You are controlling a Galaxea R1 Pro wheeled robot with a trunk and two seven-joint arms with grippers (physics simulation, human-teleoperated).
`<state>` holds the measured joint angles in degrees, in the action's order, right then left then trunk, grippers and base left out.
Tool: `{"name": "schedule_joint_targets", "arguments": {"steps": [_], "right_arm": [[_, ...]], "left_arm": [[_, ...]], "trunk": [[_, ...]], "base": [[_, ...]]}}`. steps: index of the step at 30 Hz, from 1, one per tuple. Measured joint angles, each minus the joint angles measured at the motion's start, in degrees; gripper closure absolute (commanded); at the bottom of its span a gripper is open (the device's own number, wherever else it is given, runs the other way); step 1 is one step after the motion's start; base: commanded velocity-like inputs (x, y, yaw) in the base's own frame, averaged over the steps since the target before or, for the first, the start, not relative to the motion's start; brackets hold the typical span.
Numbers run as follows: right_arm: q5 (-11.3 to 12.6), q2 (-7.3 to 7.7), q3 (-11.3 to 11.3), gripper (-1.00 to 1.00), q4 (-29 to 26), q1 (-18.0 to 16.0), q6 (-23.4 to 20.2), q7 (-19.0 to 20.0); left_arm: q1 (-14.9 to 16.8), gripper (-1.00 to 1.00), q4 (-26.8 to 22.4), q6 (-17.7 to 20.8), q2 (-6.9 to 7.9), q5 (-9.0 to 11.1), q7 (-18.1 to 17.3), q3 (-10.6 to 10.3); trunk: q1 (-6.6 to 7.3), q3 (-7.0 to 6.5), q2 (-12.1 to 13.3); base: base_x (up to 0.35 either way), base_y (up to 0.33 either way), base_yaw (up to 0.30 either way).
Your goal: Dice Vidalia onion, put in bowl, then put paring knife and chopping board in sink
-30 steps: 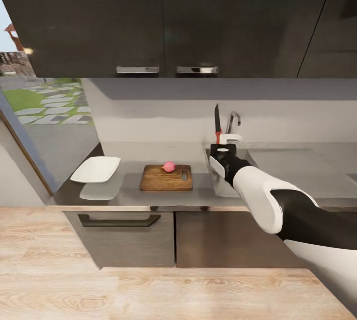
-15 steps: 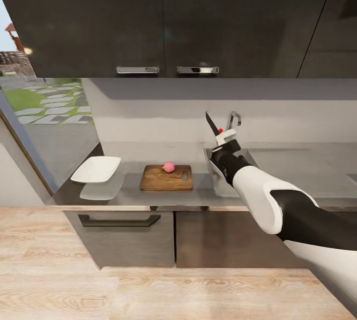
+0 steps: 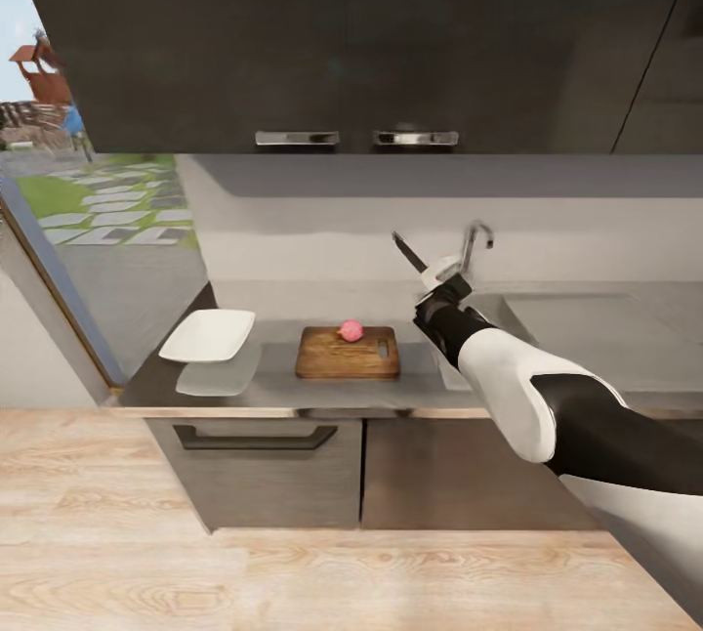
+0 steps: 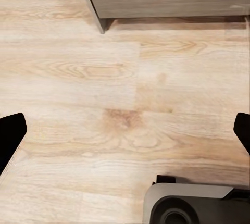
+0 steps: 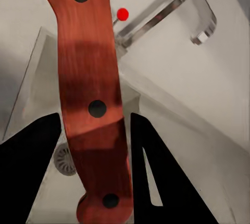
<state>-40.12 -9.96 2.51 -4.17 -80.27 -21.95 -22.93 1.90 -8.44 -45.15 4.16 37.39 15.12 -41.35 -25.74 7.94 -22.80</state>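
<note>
The pink Vidalia onion [image 3: 351, 330] rests on the far edge of the brown chopping board [image 3: 348, 355] on the grey countertop [image 3: 264, 385]. Left of the board sits the white bowl [image 3: 208, 335]. My right gripper [image 3: 441, 273] hovers over the sink [image 3: 445, 369], right of the board, shut on the paring knife [image 3: 409, 252], whose dark blade leans up and to the left. In the right wrist view the knife's red-brown riveted handle [image 5: 92, 94] sits between the black fingers [image 5: 161, 182]. My left gripper [image 4: 125, 130] hangs open over the wood floor.
A chrome tap [image 3: 477, 242] with a red knob [image 5: 123, 13] stands behind the sink; the drain [image 5: 63, 157] shows below the knife. Dark wall cabinets [image 3: 351, 35] hang overhead. A drainboard [image 3: 586, 333] lies to the right. The robot's base [image 4: 192, 207] is under the left gripper.
The knife has tipped from upright to leaning left in my right gripper, which turned left. The whole view has shifted a little, so the camera moved. Onion, board and bowl stay put.
</note>
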Motion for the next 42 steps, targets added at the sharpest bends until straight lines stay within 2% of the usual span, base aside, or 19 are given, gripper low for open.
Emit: {"name": "schedule_joint_targets", "arguments": {"steps": [4,7,9,11,12,13,14,15,17,18,22,33,42], "right_arm": [[-2.3,-0.01,-0.1,1.0,1.1,0.0,0.1,0.6],[-7.6,-0.01,-0.1,1.0,1.7,0.0,0.3,0.5],[-12.7,-0.01,-0.2,1.0,2.0,0.0,0.4,0.4],[-16.0,-0.01,-0.1,1.0,2.1,0.0,0.4,0.2],[-16.8,-0.01,-0.1,1.0,2.1,0.0,0.4,0.1],[-18.6,-0.01,-0.1,1.0,2.3,0.0,0.4,0.0],[-21.4,-0.01,-0.2,1.0,2.6,0.0,0.5,-0.3],[-22.4,-0.01,-0.1,1.0,2.6,0.1,0.5,-0.5],[-25.8,-0.01,-0.1,1.0,2.8,1.2,0.6,-1.7],[-28.0,-0.01,0.1,1.0,2.9,3.0,1.4,-3.5],[-29.4,-0.01,-0.1,1.0,2.9,4.3,2.3,-5.0],[-29.6,-0.01,-0.1,1.0,3.1,6.8,2.7,-5.0],[-29.6,-0.01,-0.1,1.0,3.1,8.3,4.3,-3.7]], "left_arm": [[0.0,-1.0,0.0,0.0,-0.06,0.0,0.0,0.0],[0.0,-1.0,0.0,0.0,-0.06,0.0,0.0,0.1],[0.0,-1.0,0.0,0.0,-0.07,0.0,0.0,0.1],[0.0,-1.0,0.0,0.0,-0.07,0.0,0.0,0.1],[0.0,-1.0,0.0,0.0,-0.07,0.0,0.0,0.1],[0.0,-1.0,0.0,0.0,-0.07,0.0,0.0,0.1],[0.0,-1.0,0.0,0.0,-0.07,0.0,0.0,0.1],[0.0,-1.0,0.0,0.1,-0.07,0.0,0.0,0.1],[0.0,-1.0,0.0,0.1,-0.07,0.0,0.0,0.1],[0.0,-1.0,0.0,0.1,-0.07,0.0,0.0,0.1],[0.0,-1.0,0.0,0.1,-0.07,0.0,0.0,0.1],[0.0,-1.0,0.0,0.1,-0.07,0.0,0.0,0.1],[0.0,-1.0,0.0,0.0,0.01,0.0,0.0,0.1]], "trunk": [[0.0,0.0,0.0],[0.0,0.0,0.0],[-0.01,0.0,0.0],[-0.01,0.0,0.0],[-0.01,0.0,0.0],[-0.01,0.0,0.0],[-0.01,0.0,0.0],[-0.01,0.0,0.0],[-0.01,0.01,0.0],[-0.01,0.02,0.0],[-0.01,0.0,0.0],[-0.01,0.0,0.0],[-0.01,0.0,0.0]], "base": [[0.122,0.165,0.0],[0.068,0.035,0.0],[0.016,0.007,0.0],[0.007,0.003,0.0],[0.004,0.002,0.0],[0.002,0.001,0.0],[0.002,0.001,0.0],[0.001,0.0,0.0],[0.0,0.0,0.0],[0.0,0.0,0.0],[0.0,0.0,0.0],[0.0,0.01,0.0],[0.0,0.186,0.0]]}}
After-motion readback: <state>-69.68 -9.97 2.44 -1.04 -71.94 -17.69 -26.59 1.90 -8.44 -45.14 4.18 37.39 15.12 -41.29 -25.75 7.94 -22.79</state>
